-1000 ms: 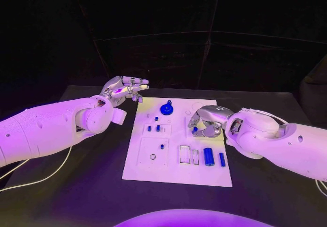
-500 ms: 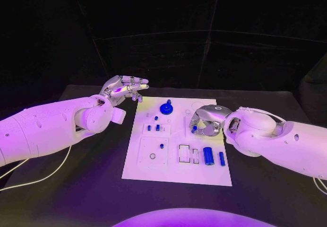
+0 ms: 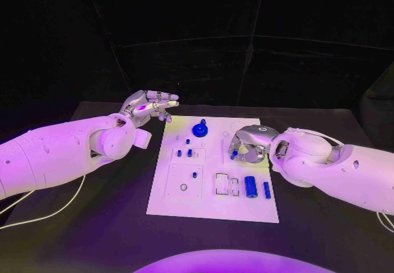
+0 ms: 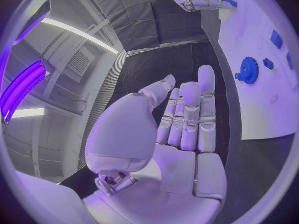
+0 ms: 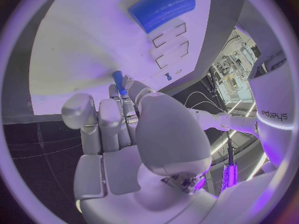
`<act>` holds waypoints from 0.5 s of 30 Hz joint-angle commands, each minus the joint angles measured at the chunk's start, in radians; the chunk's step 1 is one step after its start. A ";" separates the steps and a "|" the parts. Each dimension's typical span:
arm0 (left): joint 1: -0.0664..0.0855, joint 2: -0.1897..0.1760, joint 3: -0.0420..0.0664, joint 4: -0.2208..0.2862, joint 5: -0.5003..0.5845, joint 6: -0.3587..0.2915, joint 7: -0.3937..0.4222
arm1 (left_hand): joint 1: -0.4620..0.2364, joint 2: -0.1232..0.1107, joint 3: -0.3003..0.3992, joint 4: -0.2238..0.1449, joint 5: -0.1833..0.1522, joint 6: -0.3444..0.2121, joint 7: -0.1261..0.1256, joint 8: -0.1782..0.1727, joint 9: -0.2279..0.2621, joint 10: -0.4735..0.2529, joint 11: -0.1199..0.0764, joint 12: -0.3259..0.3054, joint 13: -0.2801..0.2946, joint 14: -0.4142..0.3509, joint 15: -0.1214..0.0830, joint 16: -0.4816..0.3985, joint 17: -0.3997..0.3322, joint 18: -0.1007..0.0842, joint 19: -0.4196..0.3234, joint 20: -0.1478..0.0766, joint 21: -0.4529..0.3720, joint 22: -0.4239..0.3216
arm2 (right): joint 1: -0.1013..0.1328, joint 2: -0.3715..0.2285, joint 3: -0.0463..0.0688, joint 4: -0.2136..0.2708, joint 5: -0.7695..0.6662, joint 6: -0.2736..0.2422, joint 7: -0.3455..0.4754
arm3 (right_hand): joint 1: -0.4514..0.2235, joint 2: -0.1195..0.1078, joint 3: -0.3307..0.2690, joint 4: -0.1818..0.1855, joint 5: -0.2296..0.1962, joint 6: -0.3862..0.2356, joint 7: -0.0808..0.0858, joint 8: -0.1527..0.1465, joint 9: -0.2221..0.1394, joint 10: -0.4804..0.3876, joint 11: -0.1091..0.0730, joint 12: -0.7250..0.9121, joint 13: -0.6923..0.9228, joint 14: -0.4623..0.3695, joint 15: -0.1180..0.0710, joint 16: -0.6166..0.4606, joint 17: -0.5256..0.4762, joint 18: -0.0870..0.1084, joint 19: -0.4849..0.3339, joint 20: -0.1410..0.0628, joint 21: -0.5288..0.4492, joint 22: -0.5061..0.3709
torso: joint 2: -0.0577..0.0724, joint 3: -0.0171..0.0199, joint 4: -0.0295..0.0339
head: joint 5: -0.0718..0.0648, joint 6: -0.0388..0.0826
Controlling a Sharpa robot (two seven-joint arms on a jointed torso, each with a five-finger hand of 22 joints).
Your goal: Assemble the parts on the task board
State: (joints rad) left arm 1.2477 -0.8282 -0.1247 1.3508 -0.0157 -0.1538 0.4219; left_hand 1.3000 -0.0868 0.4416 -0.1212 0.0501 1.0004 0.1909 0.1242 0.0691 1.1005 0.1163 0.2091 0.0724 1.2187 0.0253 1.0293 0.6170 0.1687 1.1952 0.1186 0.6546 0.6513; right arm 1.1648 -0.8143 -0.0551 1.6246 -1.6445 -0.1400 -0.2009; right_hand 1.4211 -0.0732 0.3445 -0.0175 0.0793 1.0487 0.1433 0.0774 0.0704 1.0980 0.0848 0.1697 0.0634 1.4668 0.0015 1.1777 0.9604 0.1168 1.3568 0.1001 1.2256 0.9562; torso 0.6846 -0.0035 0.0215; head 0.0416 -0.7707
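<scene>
Robot hands work either side of the white task board [image 3: 212,199] on a black table [image 3: 328,227]. At far left, the left hand [image 3: 150,106] hangs above the table just off the board's far left corner, palm facing sideways, fingers slightly apart and holding nothing; it has not moved from a second ago. On the board, a round blue gear part [image 3: 200,130] stands near the far edge, small blue pegs [image 3: 189,152] sit in the middle blocks, and a blue cylinder [image 3: 250,186] lies beside a thin blue bar [image 3: 267,190] toward the near right. All of these lie where they did a second ago. Further right, the right hand [image 3: 246,147] hovers low over the board's right side, fingers curled on a small blue pin [image 3: 235,153]; over the last second it has edged slightly toward the board's far end.

The left wrist view confirms the left hand [image 4: 181,134] is empty, with fingers held straight, and shows the gear part [image 4: 248,69] on the board [image 4: 261,109] beyond them. The right wrist view shows what the head camera barely resolves: the pin [image 5: 118,82] pinched at the fingertips [image 5: 127,97] of the right hand [image 5: 131,144], its tip close to the board [image 5: 69,59]; whether it touches cannot be told. The cylinder [image 5: 162,7] lies beyond.
</scene>
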 commanded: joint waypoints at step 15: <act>0.001 0.000 0.001 -0.001 0.004 0.012 0.002 | 0.006 0.003 -0.006 -0.001 -0.001 -0.004 0.001 0.003 -0.001 -0.007 -0.002 0.007 0.001 -0.005 -0.001 -0.004 -0.001 0.013 -0.005 0.001 -0.004 -0.001 | 0.002 -0.019 0.001 0.031 0.018 -0.119 0.045 | 0.037 0.030 0.109 -0.051 -0.029 0.098 -0.013 0.033 0.014 0.141 -0.032 0.031 0.022 0.021 -0.033 0.045 0.049 -0.019 0.038 -0.027 0.060 0.091 | -0.002 -0.0003 -0.0007 | 0.001 -0.001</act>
State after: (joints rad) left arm 1.2477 -0.8284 -0.1247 1.3498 -0.0157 -0.1526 0.4199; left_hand 1.3000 -0.0868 0.4417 -0.1212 0.0501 1.0004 0.1909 0.1242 0.0691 1.1005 0.1163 0.2091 0.0723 1.2187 0.0253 1.0293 0.6171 0.1687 1.1952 0.1185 0.6546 0.6514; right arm 1.1648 -0.8317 -0.0550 1.6481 -1.6400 -0.2062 -0.1788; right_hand 1.4373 -0.0544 0.4489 -0.0685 0.0517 1.1433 0.1253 0.1128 0.0858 1.2011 0.0836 0.2007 0.0847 1.4669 -0.0236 1.2167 1.0084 0.1165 1.3911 0.0764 1.2811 1.0459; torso 0.6836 -0.0035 0.0215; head 0.0412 -0.7738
